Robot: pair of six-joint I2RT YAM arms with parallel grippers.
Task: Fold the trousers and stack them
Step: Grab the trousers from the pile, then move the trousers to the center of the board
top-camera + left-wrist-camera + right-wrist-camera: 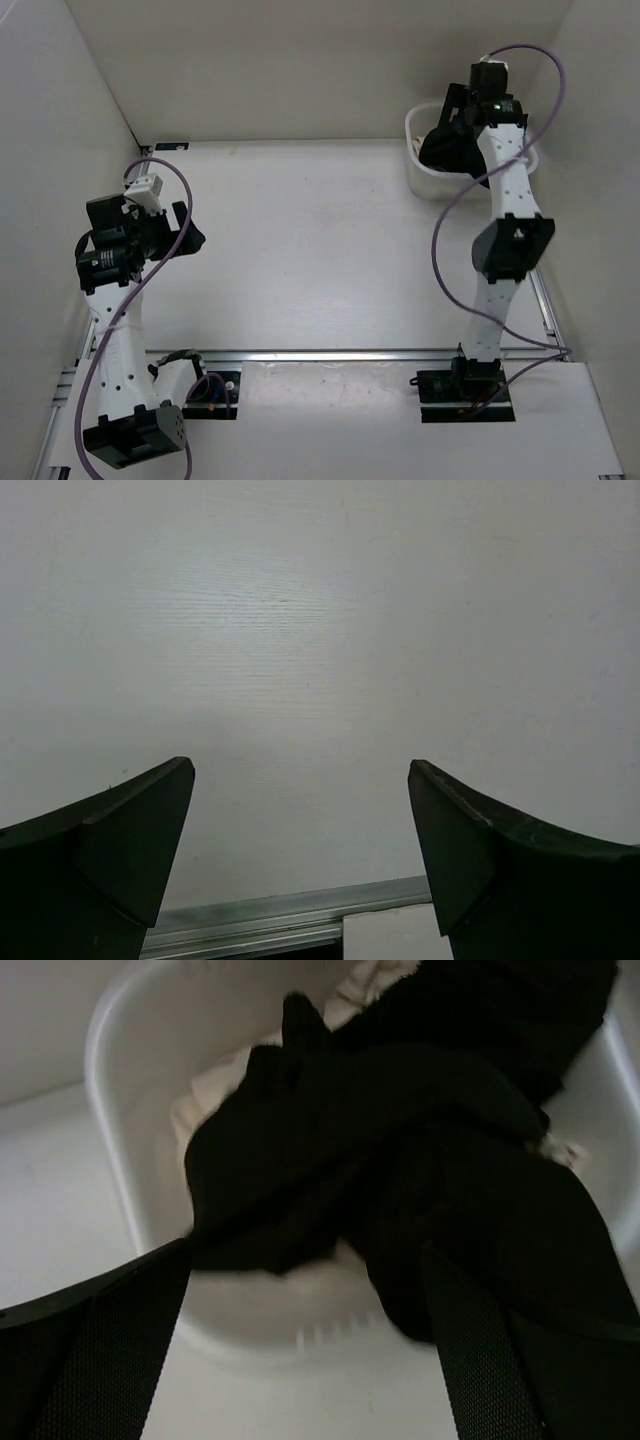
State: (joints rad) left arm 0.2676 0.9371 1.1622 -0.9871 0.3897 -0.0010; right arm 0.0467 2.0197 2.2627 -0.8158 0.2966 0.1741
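Observation:
The black trousers lie heaped in a white basket at the table's far right. Part of them hangs over its near rim. Some cream cloth lies under them. My right gripper is open just above the basket's near rim, its fingers either side of the heap and holding nothing. In the top view it hovers over the basket. My left gripper is open and empty above the bare white table at the left, far from the trousers.
An aluminium rail runs along the table's near side and shows under the left gripper. White walls enclose the table at the left, back and right. Purple cables loop from both arms.

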